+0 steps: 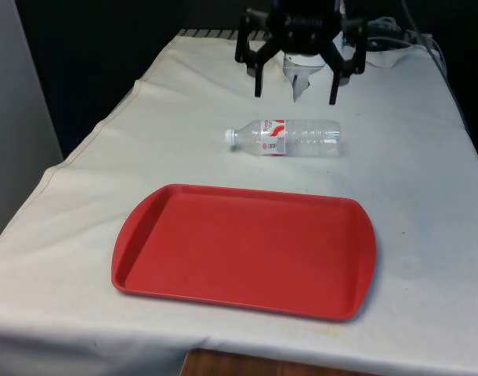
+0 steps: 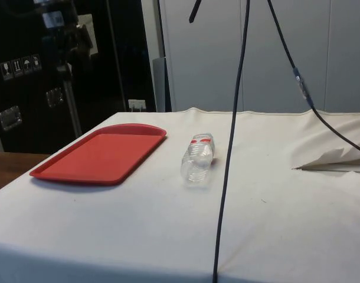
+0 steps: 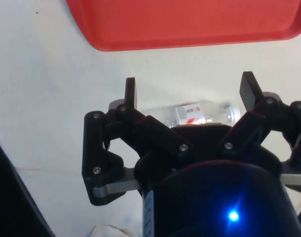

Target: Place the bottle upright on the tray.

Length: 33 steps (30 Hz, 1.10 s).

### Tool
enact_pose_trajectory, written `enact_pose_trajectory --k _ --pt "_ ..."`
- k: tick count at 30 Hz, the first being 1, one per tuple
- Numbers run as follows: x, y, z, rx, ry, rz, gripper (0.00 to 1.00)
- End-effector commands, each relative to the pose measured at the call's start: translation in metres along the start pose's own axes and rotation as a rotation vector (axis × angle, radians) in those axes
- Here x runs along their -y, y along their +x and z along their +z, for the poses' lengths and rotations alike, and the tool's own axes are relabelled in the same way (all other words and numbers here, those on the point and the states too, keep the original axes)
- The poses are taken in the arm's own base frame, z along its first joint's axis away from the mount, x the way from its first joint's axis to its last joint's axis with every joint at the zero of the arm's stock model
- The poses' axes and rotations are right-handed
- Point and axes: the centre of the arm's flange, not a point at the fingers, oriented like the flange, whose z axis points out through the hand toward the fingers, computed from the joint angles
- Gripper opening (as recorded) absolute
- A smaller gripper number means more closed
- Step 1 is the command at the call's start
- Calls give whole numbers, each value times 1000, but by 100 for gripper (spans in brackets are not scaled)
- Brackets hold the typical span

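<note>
A clear plastic bottle [image 1: 287, 138] with a white cap and a red-and-white label lies on its side on the white cloth, cap towards the front view's left. It also lies flat in the side view [image 2: 197, 158] and shows between the fingers in the wrist view [image 3: 192, 113]. The red tray [image 1: 247, 249] sits nearer the table's front edge, with nothing on it [image 2: 103, 152]. My gripper [image 1: 295, 95] hangs open above the table, in front of the bottle and clear of it. Its fingers [image 3: 130, 92] are spread wide with nothing between them.
A crumpled fold of cloth [image 2: 336, 159] rises on the side view's right. A black cable [image 2: 230, 147] hangs down in front of the side camera. Cables and white hardware [image 1: 388, 35] lie at the table's far end.
</note>
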Motion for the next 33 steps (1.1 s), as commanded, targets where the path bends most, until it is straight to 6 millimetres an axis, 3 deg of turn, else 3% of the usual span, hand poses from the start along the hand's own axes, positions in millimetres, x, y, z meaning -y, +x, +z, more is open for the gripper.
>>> enact_pose_trajectory --k 1,9,17,18,19,27,28,33 --pt "1 -2 -2 -19 -6 3 100" --pt "1 1 11 -3 -10 0 100" --pt "-2 -6 -10 -26 -29 2 100" --pt "-2 -2 -3 -17 -26 0 100" --pt "-4 -8 -14 -27 -31 3 100" --pt "-9 -15 -36 -30 -38 6 100" --pt "-8 -10 -28 -23 -34 6 100" --pt "-14 -22 -52 -32 -45 8 100"
